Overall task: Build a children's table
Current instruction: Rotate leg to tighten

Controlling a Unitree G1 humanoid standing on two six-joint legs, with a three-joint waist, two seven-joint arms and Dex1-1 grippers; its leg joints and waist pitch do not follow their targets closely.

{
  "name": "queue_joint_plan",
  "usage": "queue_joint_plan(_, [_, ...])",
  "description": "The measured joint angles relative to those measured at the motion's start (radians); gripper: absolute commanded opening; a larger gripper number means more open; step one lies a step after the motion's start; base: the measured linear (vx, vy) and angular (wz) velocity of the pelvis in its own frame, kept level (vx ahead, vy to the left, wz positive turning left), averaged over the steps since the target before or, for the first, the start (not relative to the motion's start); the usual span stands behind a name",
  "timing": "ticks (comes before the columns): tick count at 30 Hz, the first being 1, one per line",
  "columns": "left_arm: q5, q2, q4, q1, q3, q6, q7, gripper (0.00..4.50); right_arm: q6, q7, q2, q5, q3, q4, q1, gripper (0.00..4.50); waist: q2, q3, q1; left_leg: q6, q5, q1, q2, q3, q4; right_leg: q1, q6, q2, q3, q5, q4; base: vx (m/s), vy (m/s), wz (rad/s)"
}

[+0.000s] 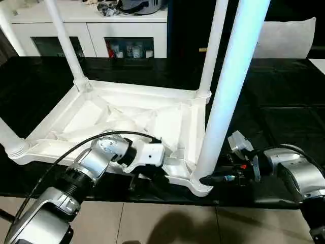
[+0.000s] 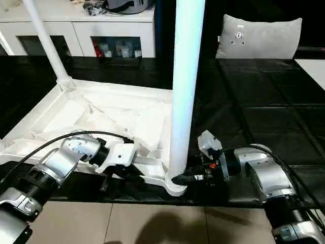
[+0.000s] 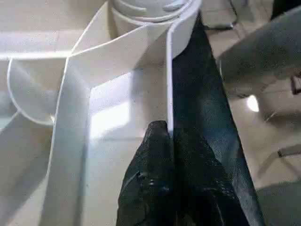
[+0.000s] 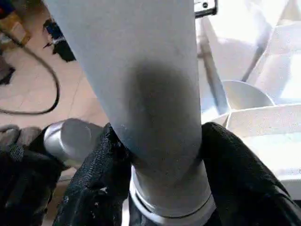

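my left gripper (image 3: 170, 136) jaws clenched tight on the near rim of the upside-down table top (image 1: 127, 119) on the black desk (image 1: 284, 117), right gripper (image 4: 162, 141) jaws halfway open, hugging the nearest leg (image 1: 228, 86) just above its corner socket

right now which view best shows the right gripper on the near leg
The right wrist view: both fingers press the sides of the near leg just above its socket. The eye views show the right gripper small and dark at the leg's base; the left wrist view shows the tabletop rim.
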Motion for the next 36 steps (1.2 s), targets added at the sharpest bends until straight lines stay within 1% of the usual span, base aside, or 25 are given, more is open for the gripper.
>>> queue_joint_plan(2, [0.004,-0.013,-0.003,0.002,0.025,0.069,0.052,0.00,0.020,-0.090,0.034,-0.009,-0.028,0.000,0.001,2.01,0.000,0.000,-0.009,-0.002,0.001,0.001,0.000,0.000,0.000,0.000,0.000,0.000,0.000,0.000,0.000,0.000,0.000,0.00])
queue_joint_plan(3, [0.007,-0.024,-0.003,0.003,0.043,0.107,0.089,0.00,0.034,-0.154,0.067,-0.018,-0.045,0.005,0.000,2.01,-0.001,0.000,-0.018,-0.003,0.002,0.001,0.000,0.000,0.000,0.000,0.000,0.000,0.000,0.000,0.000,0.000,0.000,0.00])
queue_joint_plan(4, [0.015,-0.039,-0.003,0.003,0.066,0.155,0.141,0.00,0.049,-0.253,0.115,-0.028,-0.073,0.016,-0.006,2.00,-0.001,0.000,-0.035,-0.004,0.002,0.001,0.000,0.000,0.000,0.000,0.000,0.001,0.000,0.000,0.000,0.000,0.000,0.00])
queue_joint_plan(5, [0.017,-0.052,-0.003,0.003,0.076,0.185,0.174,0.00,0.060,-0.321,0.144,-0.037,-0.088,0.019,-0.013,2.00,-0.001,0.001,-0.051,-0.004,0.002,0.001,0.000,0.000,0.000,0.000,0.000,0.000,-0.001,0.000,0.000,0.000,0.000,0.00])
queue_joint_plan(7, [0.024,-0.081,-0.009,0.003,0.090,0.235,0.229,0.00,0.085,-0.431,0.189,-0.052,-0.113,0.027,-0.028,1.99,-0.001,0.000,-0.074,-0.004,0.002,0.001,0.000,0.000,0.000,0.000,0.000,0.000,-0.001,0.000,-0.001,0.000,0.000,0.00])
queue_joint_plan(8, [0.031,-0.103,-0.013,0.003,0.104,0.271,0.274,0.00,0.105,-0.514,0.228,-0.064,-0.131,0.034,-0.043,1.99,-0.002,0.001,-0.087,-0.004,0.002,0.002,0.000,0.000,0.000,0.000,0.000,0.001,-0.001,0.000,-0.001,0.000,0.000,0.00])
queue_joint_plan(10, [0.037,-0.137,-0.018,0.002,0.126,0.322,0.350,0.00,0.131,-0.643,0.290,-0.085,-0.153,0.048,-0.072,1.99,-0.002,0.001,-0.105,-0.004,0.002,0.001,0.000,0.000,-0.001,0.000,0.000,0.001,-0.001,0.000,-0.001,0.000,0.000,0.00])
queue_joint_plan(12, [0.050,-0.176,-0.026,0.002,0.140,0.360,0.416,0.00,0.137,-0.740,0.337,-0.096,-0.175,0.055,-0.085,1.99,-0.002,0.001,-0.111,-0.004,0.002,0.001,0.000,-0.001,-0.001,0.000,0.000,0.001,-0.001,0.000,-0.001,0.000,0.000,0.00])
queue_joint_plan(13, [0.055,-0.195,-0.034,0.004,0.141,0.378,0.444,0.00,0.128,-0.776,0.349,-0.100,-0.184,0.057,-0.086,2.33,-0.002,0.001,-0.113,-0.003,0.001,0.000,0.000,-0.001,-0.001,0.000,0.000,0.001,-0.001,0.000,-0.001,0.000,0.000,0.00])
queue_joint_plan(14, [0.055,-0.205,-0.042,0.007,0.142,0.389,0.457,0.00,0.120,-0.790,0.352,-0.102,-0.185,0.058,-0.085,2.33,-0.002,0.001,-0.113,-0.002,0.001,0.000,0.000,-0.001,-0.001,0.000,0.000,0.001,-0.001,0.000,-0.001,0.000,0.000,0.00])
queue_joint_plan(16, [0.055,-0.218,-0.070,0.022,0.142,0.408,0.472,0.00,0.118,-0.800,0.355,-0.101,-0.192,0.053,-0.082,2.68,-0.002,0.001,-0.113,0.000,0.000,-0.001,0.000,-0.001,-0.003,0.000,0.000,0.001,-0.001,0.000,-0.003,0.000,0.000,0.00])
queue_joint_plan(18, [0.054,-0.224,-0.090,0.035,0.140,0.413,0.473,0.00,0.122,-0.802,0.361,-0.097,-0.201,0.050,-0.075,2.71,-0.002,0.001,-0.109,0.000,-0.001,-0.001,0.000,-0.001,-0.003,-0.001,0.000,0.001,-0.001,-0.001,-0.003,0.000,0.000,0.00])
queue_joint_plan(19, [0.054,-0.225,-0.093,0.036,0.137,0.411,0.472,0.00,0.120,-0.801,0.359,-0.095,-0.202,0.041,-0.066,2.83,-0.002,0.001,-0.104,0.000,0.000,-0.001,0.000,-0.001,-0.003,-0.001,-0.001,0.001,-0.001,-0.001,-0.003,0.000,0.000,0.00])
queue_joint_plan(21, [0.054,-0.221,-0.093,0.036,0.128,0.397,0.467,0.00,0.117,-0.773,0.341,-0.091,-0.200,0.032,-0.055,3.02,-0.002,0.001,-0.098,0.000,0.000,-0.001,0.000,-0.001,-0.003,-0.001,-0.001,0.001,-0.001,-0.001,-0.003,0.000,0.000,0.00])
queue_joint_plan(24, [0.049,-0.199,-0.092,0.036,0.116,0.367,0.445,0.00,0.103,-0.711,0.287,-0.089,-0.179,0.028,-0.044,3.28,-0.002,0.001,-0.087,0.000,0.000,-0.001,0.000,-0.001,-0.003,-0.001,-0.001,0.001,-0.001,-0.001,-0.003,0.000,0.000,0.00])
queue_joint_plan(25, [0.046,-0.187,-0.092,0.037,0.109,0.354,0.431,0.00,0.091,-0.681,0.271,-0.087,-0.174,0.028,-0.034,3.38,-0.002,0.001,-0.080,0.000,0.000,-0.001,0.000,-0.001,-0.003,-0.001,-0.001,0.001,-0.001,-0.001,-0.003,0.000,0.000,0.00])
queue_joint_plan(27, [0.044,-0.171,-0.091,0.037,0.102,0.335,0.410,0.00,0.075,-0.628,0.239,-0.082,-0.170,0.023,-0.020,3.54,-0.002,0.001,-0.075,0.000,0.000,-0.001,0.000,-0.001,-0.003,-0.001,-0.001,0.001,-0.001,-0.001,-0.002,0.000,0.000,0.00])
queue_joint_plan(28, [0.040,-0.158,-0.090,0.040,0.098,0.314,0.390,0.00,0.068,-0.579,0.214,-0.071,-0.162,0.017,-0.011,3.72,-0.002,0.001,-0.071,0.000,0.000,-0.001,0.000,-0.001,-0.003,-0.001,-0.001,0.001,-0.001,-0.001,-0.002,0.000,0.000,0.00])
queue_joint_plan(31, [0.031,-0.098,-0.085,0.045,0.081,0.235,0.309,0.00,0.053,-0.409,0.104,-0.041,-0.141,-0.038,0.032,3.82,-0.001,0.002,-0.058,0.001,-0.001,-0.002,0.000,0.000,-0.003,-0.002,0.000,0.001,-0.001,-0.001,-0.003,0.000,0.000,0.00])
queue_joint_plan(34, [0.031,-0.052,-0.070,0.044,0.079,0.166,0.257,0.00,0.022,-0.319,0.051,-0.044,-0.118,-0.049,0.035,3.82,-0.001,0.002,-0.053,0.000,-0.001,-0.002,0.000,0.000,-0.003,-0.002,0.000,0.001,-0.001,-0.001,-0.002,0.000,0.000,0.00])
queue_joint_plan(36, [0.028,-0.017,-0.068,0.043,0.060,0.107,0.201,0.00,-0.005,-0.259,0.019,-0.045,-0.099,-0.046,0.035,3.82,-0.002,0.002,-0.050,0.000,0.000,-0.002,0.000,0.000,-0.003,-0.002,0.000,0.001,-0.001,-0.001,-0.002,0.000,0.000,0.00])
